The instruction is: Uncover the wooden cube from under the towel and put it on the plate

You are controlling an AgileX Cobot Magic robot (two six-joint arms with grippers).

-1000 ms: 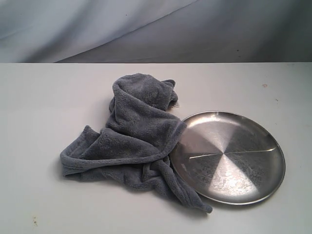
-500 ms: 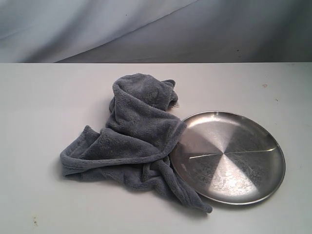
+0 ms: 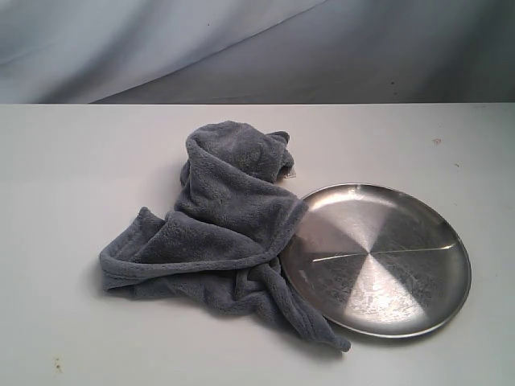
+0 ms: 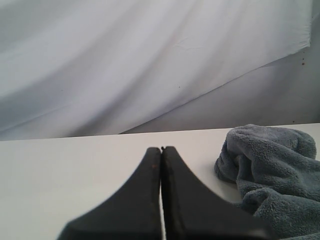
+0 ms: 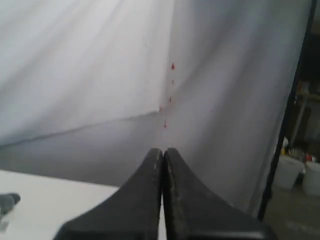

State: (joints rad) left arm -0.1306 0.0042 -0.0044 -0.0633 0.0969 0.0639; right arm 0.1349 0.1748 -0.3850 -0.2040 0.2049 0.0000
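A crumpled grey-blue fleece towel [image 3: 225, 233] lies heaped on the white table, one edge draped over the left rim of the round silver plate [image 3: 386, 265]. The wooden cube is hidden; a raised hump in the towel's far part is all that shows. No arm appears in the exterior view. In the left wrist view my left gripper [image 4: 161, 149] is shut with nothing in it, well above the table, with the towel [image 4: 275, 175] off to one side. My right gripper [image 5: 163, 150] is also shut and empty, facing the backdrop.
A pale fabric backdrop [image 3: 241, 48] hangs behind the table [image 3: 72, 177]. In the right wrist view a dark frame post [image 5: 287, 125] and white buckets [image 5: 295, 172] stand beyond the table's end.
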